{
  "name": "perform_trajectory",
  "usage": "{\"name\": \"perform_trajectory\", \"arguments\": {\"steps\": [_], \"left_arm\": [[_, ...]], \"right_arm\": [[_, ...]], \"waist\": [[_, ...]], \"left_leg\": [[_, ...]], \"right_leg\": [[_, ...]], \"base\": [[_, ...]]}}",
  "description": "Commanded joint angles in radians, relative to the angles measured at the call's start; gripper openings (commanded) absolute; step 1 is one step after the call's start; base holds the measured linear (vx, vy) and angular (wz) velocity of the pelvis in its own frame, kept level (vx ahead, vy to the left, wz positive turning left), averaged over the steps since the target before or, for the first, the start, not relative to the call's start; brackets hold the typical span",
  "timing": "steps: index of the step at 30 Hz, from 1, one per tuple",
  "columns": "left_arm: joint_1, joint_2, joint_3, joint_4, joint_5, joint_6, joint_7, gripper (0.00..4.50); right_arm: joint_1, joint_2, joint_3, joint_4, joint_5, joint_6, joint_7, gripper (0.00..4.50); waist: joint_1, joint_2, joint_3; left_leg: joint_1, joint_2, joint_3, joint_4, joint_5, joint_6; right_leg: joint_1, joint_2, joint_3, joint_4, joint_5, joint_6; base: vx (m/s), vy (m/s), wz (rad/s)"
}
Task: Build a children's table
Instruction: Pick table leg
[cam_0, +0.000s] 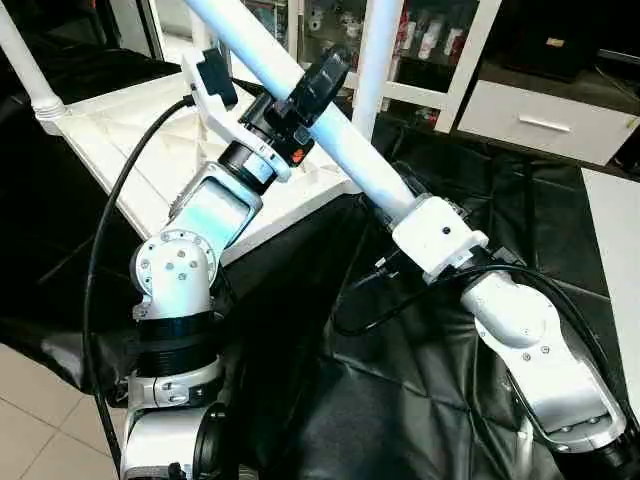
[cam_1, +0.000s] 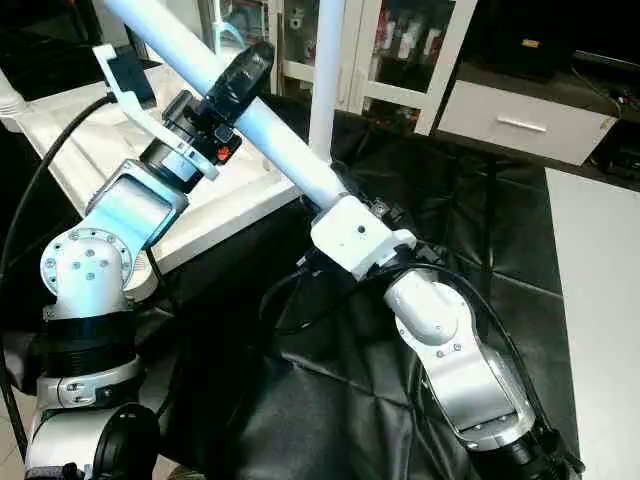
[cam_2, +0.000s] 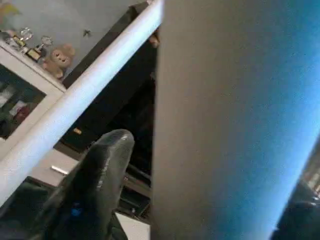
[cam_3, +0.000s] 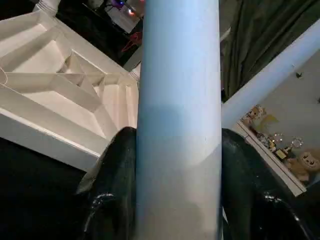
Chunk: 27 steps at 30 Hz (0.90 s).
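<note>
White plastic leg (cam_0: 345, 135): held slanted across the scene, above the black cloth (cam_0: 420, 390) and the right corner of the tabletop (cam_0: 150, 150).
Right gripper (cam_3: 179, 165): closed on the leg's lower part; both black fingers were seen pressed against the tube's sides in the right wrist view. Probably kept as the carrying grip.
Left gripper (cam_0: 305, 95): set around the same leg further up. One finger (cam_2: 97, 175) was seen standing just off the tube, so the jaws were taken as loose, not clamped. Judged a guide or re-grip hold for steering the leg toward a socket.
Tabletop: lay ribbed side up on the cloth, so the corner sockets were reachable from above.
Fitted legs: one (cam_0: 375, 60) stood upright at the right corner, behind the held leg; another (cam_0: 30, 70) rose at the far left corner.
Hidden: both ends of the held leg were cut off or covered; the ribbed end could not be made out. The left gripper's second finger was hidden behind the tube. The target socket could not be identified.
</note>
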Motion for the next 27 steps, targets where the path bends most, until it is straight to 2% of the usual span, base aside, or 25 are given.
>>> {"name": "perform_trajectory", "arguments": {"steps": [1, 7, 8, 12, 15, 16, 17, 20, 24, 25, 26, 27], "left_arm": [[-0.015, 0.004, 0.000, 0.009, 0.016, -0.013, 0.013, 3.06], [-0.004, 0.016, 0.000, -0.018, 0.015, -0.019, 0.013, 2.61], [-0.001, 0.018, -0.002, -0.021, 0.020, -0.025, 0.020, 2.50], [0.006, 0.022, 0.000, -0.029, 0.020, -0.034, 0.017, 2.17], [0.010, 0.023, -0.003, -0.034, 0.022, -0.036, 0.017, 2.09], [0.014, 0.023, -0.004, -0.038, 0.025, -0.040, 0.023, 1.97], [0.016, 0.023, -0.005, -0.040, 0.026, -0.043, 0.027, 1.80], [0.028, 0.023, 0.003, -0.059, 0.019, -0.047, 0.040, 1.77], [0.031, 0.026, 0.003, -0.058, 0.016, -0.050, 0.033, 1.73], [0.028, 0.028, 0.005, -0.054, 0.016, -0.051, 0.031, 1.72], [0.026, 0.030, 0.007, -0.051, 0.016, -0.052, 0.030, 1.72], [0.023, 0.035, 0.007, -0.046, 0.019, -0.053, 0.026, 1.72]], "right_arm": [[-0.010, 0.003, -0.028, 0.008, -0.016, -0.006, -0.008, 1.86], [-0.014, 0.009, -0.027, 0.019, -0.024, -0.011, -0.003, 1.86], [-0.015, 0.012, -0.027, 0.022, -0.027, -0.015, -0.001, 1.86], [-0.016, 0.020, -0.028, 0.032, -0.029, -0.026, -0.001, 1.86], [-0.017, 0.024, -0.028, 0.039, -0.028, -0.037, -0.002, 1.86], [-0.020, 0.026, -0.028, 0.044, -0.028, -0.041, -0.002, 1.86], [-0.022, 0.028, -0.028, 0.048, -0.028, -0.043, -0.002, 1.86], [-0.036, 0.039, -0.025, 0.067, -0.029, -0.054, -0.001, 1.86], [-0.042, 0.043, -0.027, 0.079, -0.033, -0.059, -0.003, 1.86], [-0.044, 0.053, -0.033, 0.081, -0.007, -0.066, 0.010, 1.86], [-0.044, 0.060, -0.037, 0.082, 0.013, -0.071, 0.019, 2.42], [-0.046, 0.065, -0.041, 0.082, 0.026, -0.080, 0.025, 2.56]], "waist": [[0.002, -0.006, -0.079], [0.003, -0.006, -0.082], [0.003, -0.003, -0.082], [0.005, -0.007, -0.088], [0.006, -0.007, -0.088], [0.008, -0.014, -0.094], [0.008, -0.014, -0.093], [0.007, -0.008, -0.097], [0.008, -0.011, -0.097], [0.009, -0.009, -0.098], [0.009, -0.009, -0.099], [0.010, -0.005, -0.099]], "left_leg": [[0.018, 0.060, -0.038, -0.071, -0.129, -0.005], [0.017, 0.059, -0.037, -0.069, -0.102, 0.005], [0.016, 0.059, -0.037, -0.068, -0.101, 0.006], [0.016, 0.060, -0.037, -0.067, -0.095, 0.008], [0.016, 0.059, -0.036, -0.066, -0.092, 0.006], [0.016, 0.061, -0.037, -0.065, -0.080, 0.009], [0.016, 0.061, -0.036, -0.065, -0.080, 0.009], [0.017, 0.062, -0.036, -0.064, -0.083, 0.003], [0.016, 0.060, -0.035, -0.063, -0.089, -0.004], [0.018, 0.061, -0.035, -0.063, -0.094, -0.005], [0.019, 0.061, -0.035, -0.063, -0.099, -0.006], [0.019, 0.062, -0.037, -0.064, -0.101, -0.008]], "right_leg": [[0.054, -0.089, 0.069, -0.083, -0.124, -0.138], [0.054, -0.089, 0.068, -0.076, -0.072, -0.147], [0.054, -0.089, 0.068, -0.075, -0.062, -0.152], [0.058, -0.092, 0.068, -0.074, -0.065, -0.160], [0.057, -0.091, 0.068, -0.073, -0.065, -0.159], [0.061, -0.093, 0.067, -0.069, -0.055, -0.160], [0.058, -0.092, 0.067, -0.070, -0.054, -0.160], [0.058, -0.092, 0.066, -0.068, -0.044, -0.165], [0.059, -0.090, 0.067, -0.070, -0.047, -0.162], [0.058, -0.091, 0.067, -0.070, -0.054, -0.160], [0.058, -0.091, 0.066, -0.070, -0.057, -0.159], [0.057, -0.092, 0.066, -0.069, -0.057, -0.159]], "base": [[0.000, 0.000, 0.00], [0.000, 0.000, 0.00], [0.000, 0.000, 0.00], [0.000, 0.000, 0.00], [0.000, 0.000, 0.00], [0.000, 0.000, 0.00], [0.000, 0.000, 0.00], [0.000, 0.000, 0.00], [0.000, 0.000, 0.00], [0.000, 0.000, 0.00], [0.000, 0.000, 0.00], [0.000, 0.000, 0.00]]}}
